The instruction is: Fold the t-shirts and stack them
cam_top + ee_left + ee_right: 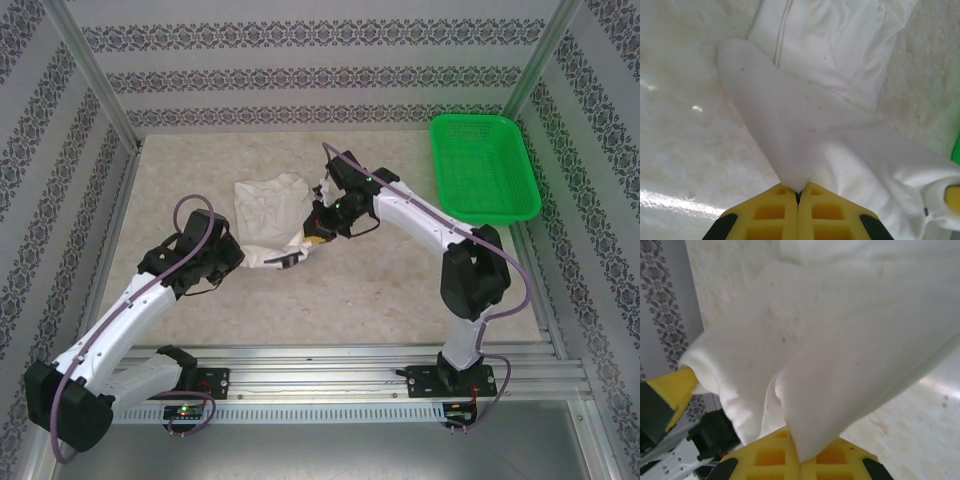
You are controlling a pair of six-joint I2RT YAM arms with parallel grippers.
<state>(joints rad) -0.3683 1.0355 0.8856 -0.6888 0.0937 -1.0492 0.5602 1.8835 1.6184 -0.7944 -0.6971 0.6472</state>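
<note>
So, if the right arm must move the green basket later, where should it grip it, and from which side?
Probably the basket by its long rim facing the right gripper. Come down from above, one finger inside, one outside: it stands open-topped and its mesh wall is thin. That gripper is shut on the shirt now, so it would have to let go first.

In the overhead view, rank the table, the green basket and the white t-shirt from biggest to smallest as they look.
1. table, by far the largest.
2. green basket.
3. t-shirt, bunched up; it looks somewhat smaller than the basket, though not by much.
</note>
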